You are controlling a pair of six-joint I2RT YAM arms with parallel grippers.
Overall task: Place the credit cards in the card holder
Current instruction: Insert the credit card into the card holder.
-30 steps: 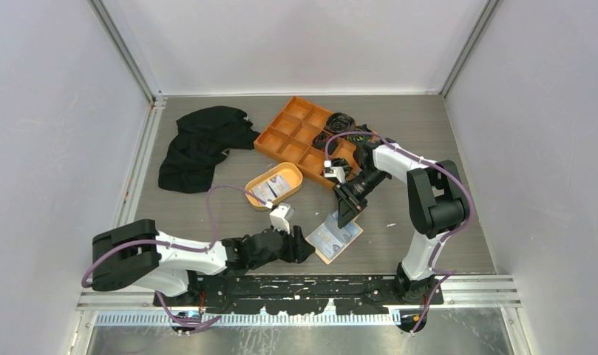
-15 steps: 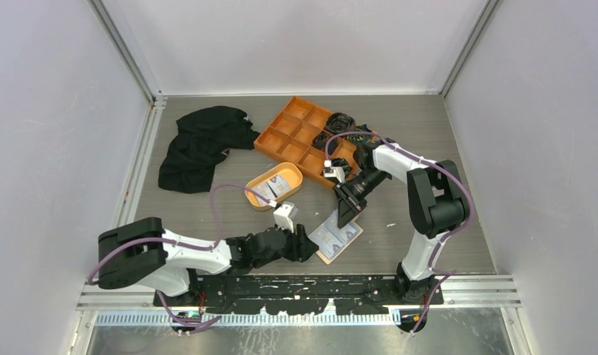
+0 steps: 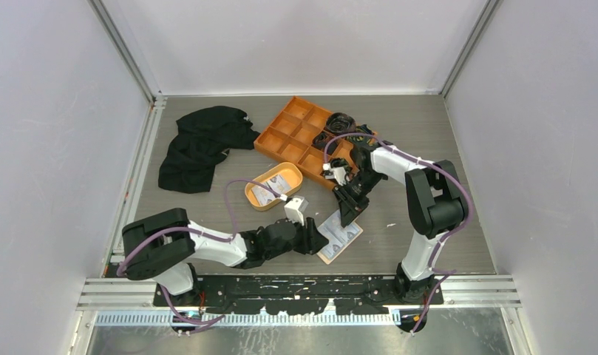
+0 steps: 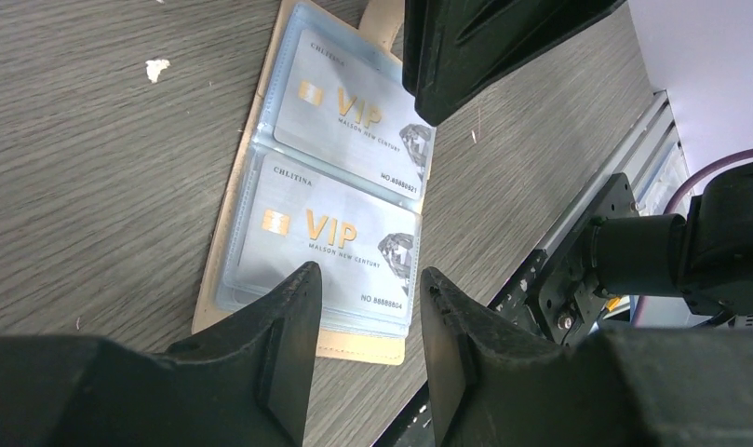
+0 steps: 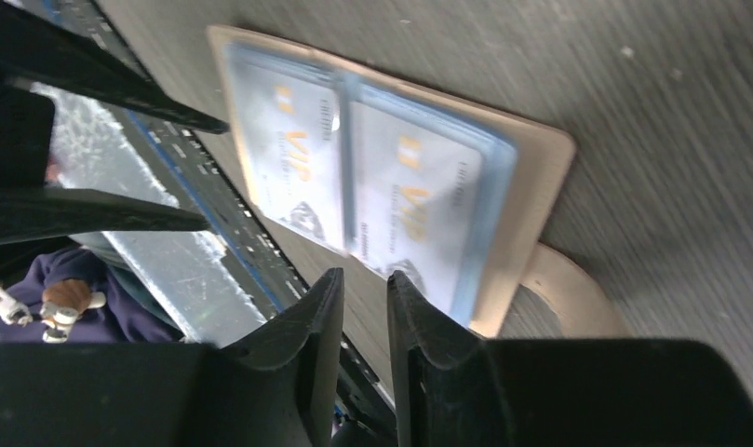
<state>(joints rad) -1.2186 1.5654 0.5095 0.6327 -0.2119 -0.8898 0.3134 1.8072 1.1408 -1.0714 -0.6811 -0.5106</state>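
A beige card holder (image 3: 340, 235) lay open flat on the grey wood-grain table (image 3: 199, 200), near its front edge. Two silver VIP credit cards (image 4: 330, 247) sat in its clear sleeves. The left gripper (image 4: 368, 279) hovered at the holder's near-left end, jaws moderately apart and empty. The right gripper (image 5: 365, 279) hung over the far end, jaws narrowly parted, gripping nothing. More cards (image 3: 270, 191) lay in an oval orange dish (image 3: 299, 181) behind.
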